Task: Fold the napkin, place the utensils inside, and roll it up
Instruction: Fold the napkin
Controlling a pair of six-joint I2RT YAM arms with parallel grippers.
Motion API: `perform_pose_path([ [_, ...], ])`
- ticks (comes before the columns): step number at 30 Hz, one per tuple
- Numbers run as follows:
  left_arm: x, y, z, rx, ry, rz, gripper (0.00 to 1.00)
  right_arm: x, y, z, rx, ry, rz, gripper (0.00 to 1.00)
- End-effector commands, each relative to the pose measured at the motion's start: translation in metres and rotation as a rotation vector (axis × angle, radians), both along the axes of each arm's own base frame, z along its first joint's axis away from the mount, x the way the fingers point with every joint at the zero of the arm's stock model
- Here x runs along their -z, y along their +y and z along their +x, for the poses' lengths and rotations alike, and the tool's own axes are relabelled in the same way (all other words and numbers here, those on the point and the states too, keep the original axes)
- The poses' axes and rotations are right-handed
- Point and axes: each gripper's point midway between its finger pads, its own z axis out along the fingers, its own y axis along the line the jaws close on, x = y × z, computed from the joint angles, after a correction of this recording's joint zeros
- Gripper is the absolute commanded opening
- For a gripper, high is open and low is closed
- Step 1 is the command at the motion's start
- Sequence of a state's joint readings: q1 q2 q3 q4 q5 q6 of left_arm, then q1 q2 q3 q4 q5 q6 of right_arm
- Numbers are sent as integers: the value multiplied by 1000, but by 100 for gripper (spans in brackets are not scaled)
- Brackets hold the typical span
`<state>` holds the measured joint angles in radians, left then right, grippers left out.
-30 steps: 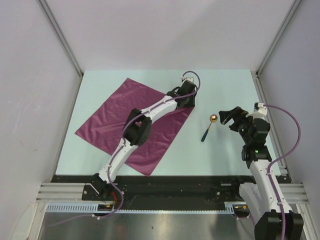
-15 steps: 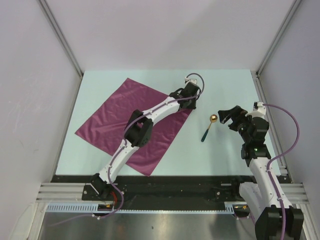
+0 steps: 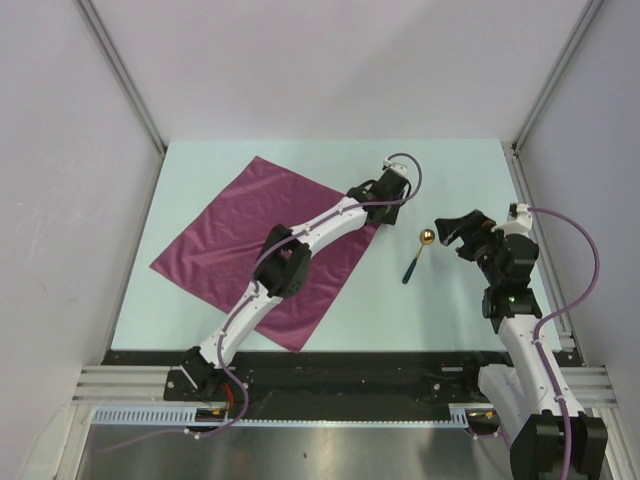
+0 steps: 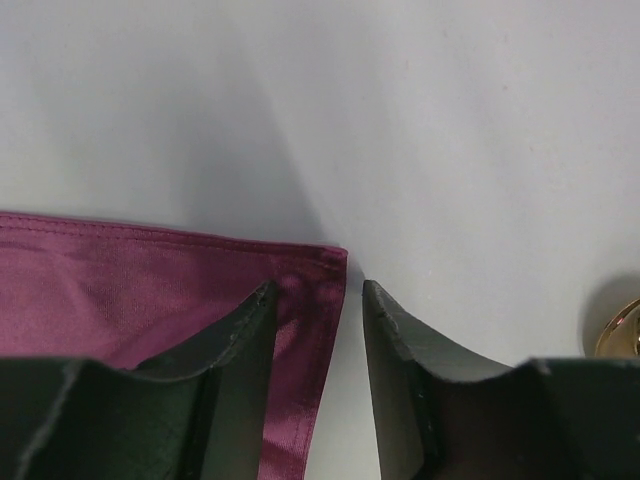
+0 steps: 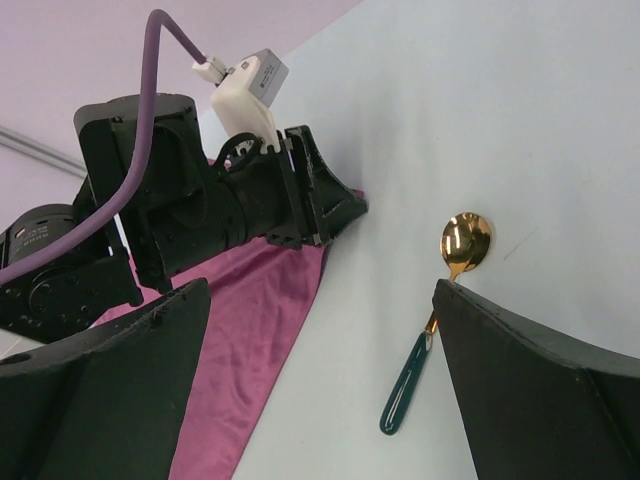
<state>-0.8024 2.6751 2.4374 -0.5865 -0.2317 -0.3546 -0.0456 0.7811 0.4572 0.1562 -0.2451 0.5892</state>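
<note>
The magenta napkin [image 3: 260,240] lies flat and unfolded on the pale table, left of centre. My left gripper [image 3: 386,204] is low over its right corner. In the left wrist view the gripper [image 4: 318,290] is open, one finger over the napkin [image 4: 150,290] and the other over bare table, with the corner hem lying flat between them. The spoon [image 3: 415,255], with a gold bowl and a dark handle, lies just right of that corner. My right gripper [image 3: 455,232] hovers wide open right of the spoon; in its own view the gripper [image 5: 318,290] frames the spoon [image 5: 466,241] and the napkin [image 5: 250,330].
The pale table [image 3: 450,170] is walled by white panels with metal posts [image 3: 545,90] at the back corners. A dark rail [image 3: 330,365] runs along the near edge by the arm bases. The left arm [image 3: 290,255] stretches diagonally across the napkin.
My left gripper has moved only a little at the napkin's right corner and its jaws have parted slightly. The right arm, the spoon and the napkin have stayed put.
</note>
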Motion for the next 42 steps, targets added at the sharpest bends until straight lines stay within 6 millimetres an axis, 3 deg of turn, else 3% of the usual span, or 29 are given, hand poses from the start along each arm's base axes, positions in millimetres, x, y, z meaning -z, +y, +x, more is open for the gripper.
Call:
perform_pose_path([
  [1, 22, 8, -20, 60, 55, 108, 43, -26, 2, 4, -4, -72, 21, 99],
  [3, 21, 7, -21, 65, 49, 117, 37, -27, 1, 4, 1, -74, 25, 99],
  [9, 19, 9, -21, 63, 42, 118, 3, -30, 0, 3, 6, -81, 29, 99],
  [13, 11, 2, -18, 83, 3, 73, 0, -29, -2, 2, 11, -76, 23, 99],
  [17, -30, -8, -7, 68, -93, -10, 0, -29, -2, 1, 11, -74, 20, 99],
  [18, -55, -8, -2, 56, -136, -39, 0, -29, -3, 1, 13, -73, 17, 99],
  [21, -86, 4, 10, -1, -209, -70, 0, -31, -3, 0, 13, -75, 14, 99],
  [23, -108, 23, 13, -60, -245, -104, 0, -31, -4, 0, 16, -76, 11, 99],
  [26, -120, 64, 9, -151, -245, -148, 0, -33, -4, -1, 17, -78, 6, 99],
  [27, -135, 70, 11, -167, -282, -204, 0, -33, -4, -1, 15, -77, 6, 99],
  [28, -111, 87, -1, -189, -240, -188, 0, -33, -4, -1, 15, -75, 5, 99],
  [29, -139, 104, 0, -214, -275, -243, 0, -33, -4, -1, 12, -77, 5, 100],
  [30, -146, 113, 1, -231, -296, -279, 0, -33, -3, -1, 10, -77, 5, 99],
  [31, -130, 129, -7, -255, -268, -280, 0, -34, -3, -1, 8, -80, 7, 99],
  [32, -151, 150, -6, -287, -293, -318, 0, -34, -2, -1, 3, -79, 11, 99],
  [33, -150, 162, -8, -304, -282, -325, 0, -33, -2, -1, 4, -78, 14, 99],
  [34, -132, 179, -19, -336, -237, -315, 0, -32, -1, 0, 3, -76, 17, 99],
  [35, -128, 202, -18, -380, -225, -316, 0, -33, -1, 0, -1, -80, 23, 99],
  [36, -143, 217, -24, -413, -240, -352, 0, -33, -1, 0, -1, -79, 26, 99],
  [37, -120, 236, -39, -444, -203, -321, 0, -33, 0, 0, -4, -82, 28, 99],
  [38, -115, 257, -42, -486, -202, -312, 0, -33, 1, 0, -7, -83, 28, 99],
  [39, -126, 274, -48, -517, -229, -321, 0, -34, 1, 2, -7, -83, 28, 99],
  [40, -104, 291, -62, -548, -191, -276, 0, -35, 1, 2, -12, -87, 27, 99],
  [42, -101, 324, -69, -622, -198, -253, 0, -35, 1, 3, -14, -87, 20, 99],
])
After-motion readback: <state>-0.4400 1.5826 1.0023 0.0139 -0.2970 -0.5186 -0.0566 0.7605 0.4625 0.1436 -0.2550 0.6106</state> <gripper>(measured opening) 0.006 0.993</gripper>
